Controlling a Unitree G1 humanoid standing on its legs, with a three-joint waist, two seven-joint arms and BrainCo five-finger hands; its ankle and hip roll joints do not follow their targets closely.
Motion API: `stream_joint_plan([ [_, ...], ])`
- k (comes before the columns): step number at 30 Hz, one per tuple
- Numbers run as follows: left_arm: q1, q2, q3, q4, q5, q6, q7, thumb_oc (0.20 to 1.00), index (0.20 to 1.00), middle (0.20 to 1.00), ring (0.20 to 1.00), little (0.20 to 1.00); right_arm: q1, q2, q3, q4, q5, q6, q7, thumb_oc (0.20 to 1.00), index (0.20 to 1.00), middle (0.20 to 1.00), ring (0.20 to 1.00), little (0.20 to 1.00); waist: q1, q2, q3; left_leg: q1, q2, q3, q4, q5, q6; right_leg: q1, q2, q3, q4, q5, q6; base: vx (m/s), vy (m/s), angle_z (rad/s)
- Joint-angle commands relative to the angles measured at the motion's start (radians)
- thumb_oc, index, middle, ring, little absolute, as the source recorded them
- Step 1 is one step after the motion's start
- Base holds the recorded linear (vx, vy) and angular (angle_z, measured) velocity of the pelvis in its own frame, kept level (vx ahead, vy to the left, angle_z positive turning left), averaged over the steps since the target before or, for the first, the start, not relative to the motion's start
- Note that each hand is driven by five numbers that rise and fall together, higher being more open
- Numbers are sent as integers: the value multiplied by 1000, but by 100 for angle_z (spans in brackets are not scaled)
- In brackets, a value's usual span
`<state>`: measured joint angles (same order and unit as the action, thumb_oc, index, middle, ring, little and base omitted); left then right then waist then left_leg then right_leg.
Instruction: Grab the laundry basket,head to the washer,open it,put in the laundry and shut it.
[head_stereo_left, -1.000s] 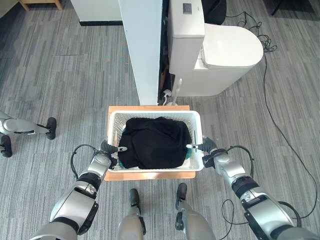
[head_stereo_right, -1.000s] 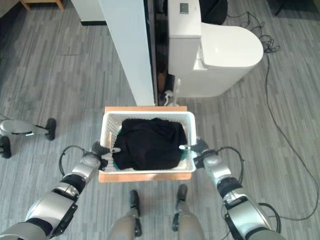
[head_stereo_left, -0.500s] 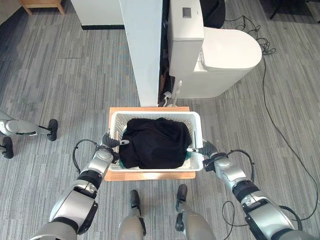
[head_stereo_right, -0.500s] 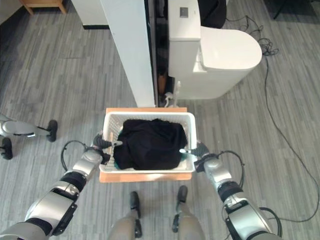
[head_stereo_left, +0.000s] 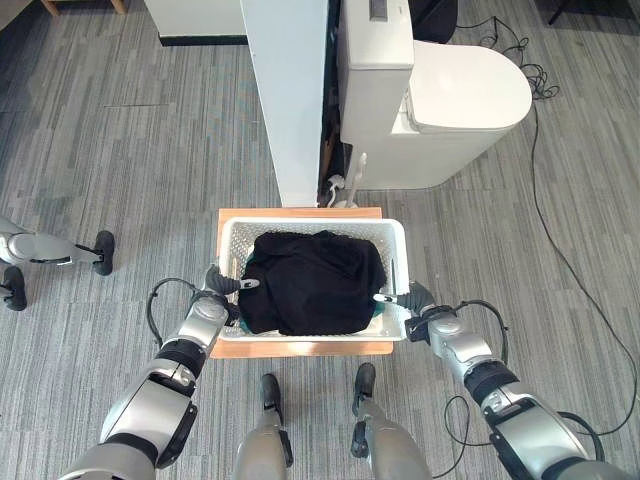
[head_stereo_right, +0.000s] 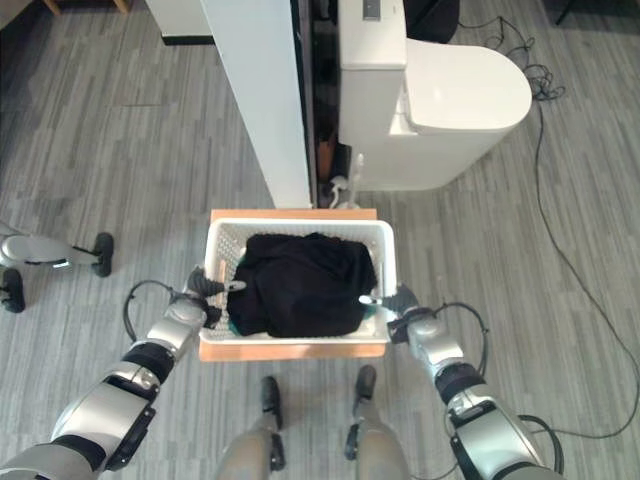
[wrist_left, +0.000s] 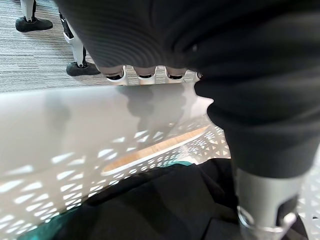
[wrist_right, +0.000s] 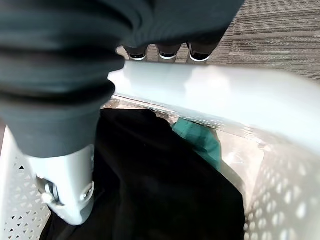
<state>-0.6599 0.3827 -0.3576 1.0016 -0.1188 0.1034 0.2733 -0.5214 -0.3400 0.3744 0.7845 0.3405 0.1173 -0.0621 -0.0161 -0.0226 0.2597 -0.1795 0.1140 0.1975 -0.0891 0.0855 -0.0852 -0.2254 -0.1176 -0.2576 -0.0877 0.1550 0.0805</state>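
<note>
Laundry basket (head_stereo_left: 312, 232), white and perforated, holds a heap of black clothing (head_stereo_left: 315, 282) over a teal item (wrist_right: 199, 140) and sits on a low wooden stand (head_stereo_left: 300, 348). Left hand (head_stereo_left: 222, 291) and right hand (head_stereo_left: 412, 300) each stand open over a side rim, thumbs inside. Grey plank floor (head_stereo_left: 120, 170) runs to a white pillar (head_stereo_left: 290, 95) and toilet (head_stereo_left: 440, 100)
</note>
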Motion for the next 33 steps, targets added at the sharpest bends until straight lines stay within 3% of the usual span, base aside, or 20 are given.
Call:
stream_joint_plan([
  [1,-107,-42,-44,37,-34,-59,15,1000,1000,1000,1000,1000,-38,9,-37,-52,14,-68,-7,1000,1000,1000,1000,1000,12,0,10,-18,-9,-55,2,12,18,52,-106,-32,0,-9,131,0,0,0],
  [26,-140,-95,-92,165,-21,-34,13,1000,1000,1000,1000,1000,-83,42,16,-9,45,-72,-6,1000,1000,1000,1000,1000,2,-10,23,-42,-9,-50,2,14,19,16,-104,-20,0,0,127,0,1,0],
  [27,-142,-97,-95,180,-13,-29,12,1000,1000,1000,1000,1000,-88,43,22,-1,46,-70,-2,956,956,956,956,956,1,-10,24,-43,-9,-50,2,14,19,15,-104,-19,0,1,126,0,0,0],
  [30,-147,-98,-100,204,-2,-20,6,1000,1000,1000,1000,1000,-98,43,33,15,43,-65,5,922,922,922,922,922,0,-11,24,-46,-9,-50,2,15,19,12,-106,-18,0,3,126,0,0,0],
  [31,-150,-99,-100,229,-2,-15,4,1000,1000,1000,1000,1000,-106,47,40,31,45,-61,10,859,859,859,859,859,-2,-11,24,-51,-11,-50,2,18,20,7,-107,-17,0,5,126,0,0,0],
  [32,-150,-100,-99,241,-4,-12,0,1000,1000,1000,1000,1000,-111,49,43,38,47,-59,12,733,733,733,733,733,-2,-10,26,-48,-10,-49,2,16,19,10,-106,-16,0,4,126,0,0,0],
  [33,-150,-100,-99,241,-4,-12,0,903,903,903,903,903,-111,49,43,39,47,-60,12,693,693,693,693,693,-2,-10,26,-48,-10,-49,2,16,19,10,-106,-16,0,4,126,0,0,0],
])
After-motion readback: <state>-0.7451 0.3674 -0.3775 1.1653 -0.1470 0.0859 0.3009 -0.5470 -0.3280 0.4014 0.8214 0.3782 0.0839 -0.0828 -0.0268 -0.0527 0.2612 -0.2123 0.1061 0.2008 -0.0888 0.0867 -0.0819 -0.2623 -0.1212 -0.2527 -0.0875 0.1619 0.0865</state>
